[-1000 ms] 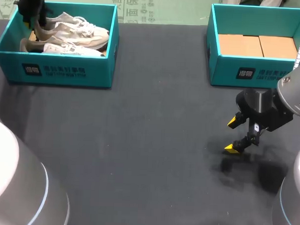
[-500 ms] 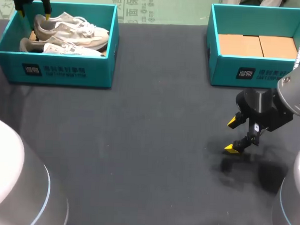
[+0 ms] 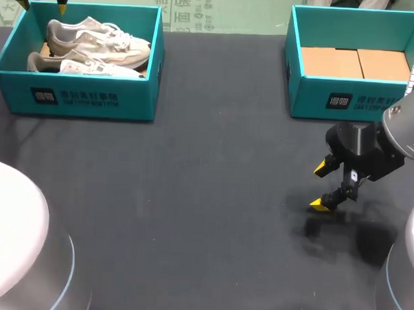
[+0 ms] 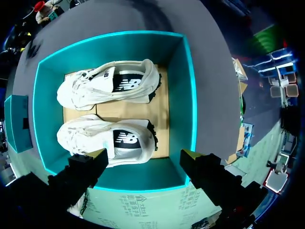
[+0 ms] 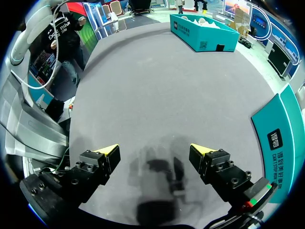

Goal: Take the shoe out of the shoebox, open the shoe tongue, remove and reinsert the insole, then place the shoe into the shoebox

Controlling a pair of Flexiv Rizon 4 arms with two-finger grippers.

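Upper left of head view: left gripper [image 3: 40, 0] spread wide, holding nothing, over the far rim of the teal shoebox [image 3: 92, 98]. Both white shoes [image 3: 95, 46] lie side by side inside it.

Step in hand, by my reading: shoe put into the shoebox and let go, left gripper drawing away. The next move calls for moving the left gripper away, leaving the shoes in the box.

Upper right: second shoebox [image 3: 347, 99], cardboard liner [image 3: 355, 64] only.

Lower right: right gripper [image 3: 321, 185] open, empty, well above the table [image 3: 205, 196].

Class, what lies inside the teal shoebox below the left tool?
The shoebox holds two white sneakers side by side on brown cardboard; the cardboard beneath them is partly covered.
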